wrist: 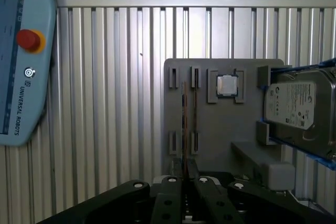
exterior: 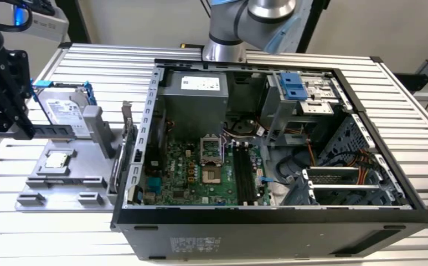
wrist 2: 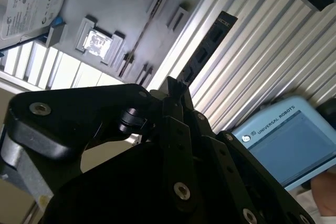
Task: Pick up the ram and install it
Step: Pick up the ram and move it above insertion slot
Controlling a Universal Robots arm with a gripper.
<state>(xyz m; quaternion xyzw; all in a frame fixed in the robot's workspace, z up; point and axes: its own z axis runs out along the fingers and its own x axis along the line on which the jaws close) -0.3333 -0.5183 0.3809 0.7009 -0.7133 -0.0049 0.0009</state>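
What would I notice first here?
The big open computer case in the middle of the ribbed metal table, its green board showing. In the second wrist view, the black gripper holds the thin ram; a gray tray with a silver hard drive sits at the exterior view's left.

ram (wrist 2: 209,48) base hidden, pendant (wrist 2: 286,142) cropped

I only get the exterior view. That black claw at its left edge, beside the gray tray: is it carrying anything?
Observer: Yes. In the second wrist view a long dark memory stick juts from between the jaws.
Operator: What does it look like?
Observer: That view shows a row of dark chips along its flat face.
Operator: Which way does it point?
Observer: In the first wrist view it is edge-on, aimed toward the gray tray.
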